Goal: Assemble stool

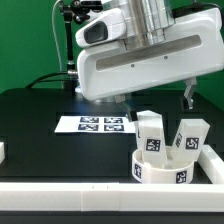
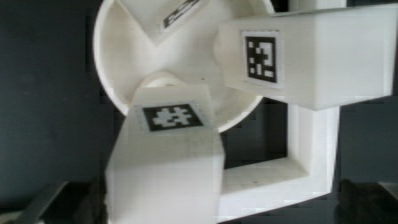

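The white stool seat (image 1: 160,170) is a low ring with marker tags, lying by the corner of the border rails at the exterior view's lower right. Three white block legs (image 1: 150,133) (image 1: 190,138) stand on it, each with a tag. In the wrist view the ribbed seat (image 2: 151,45) is close, with one tagged leg (image 2: 169,150) in front and the others (image 2: 285,60) beside it. My gripper (image 2: 210,205) is open, its dark fingers (image 2: 54,203) wide apart. The near leg lies between them, close to one finger. The fingers show below the arm's hand (image 1: 140,60) in the exterior view.
The marker board (image 1: 100,124) lies flat on the black table behind the seat. White border rails (image 1: 100,190) run along the front and the exterior view's right side (image 1: 212,160); their corner shows in the wrist view (image 2: 302,170). A small white part (image 1: 2,152) sits at the left edge.
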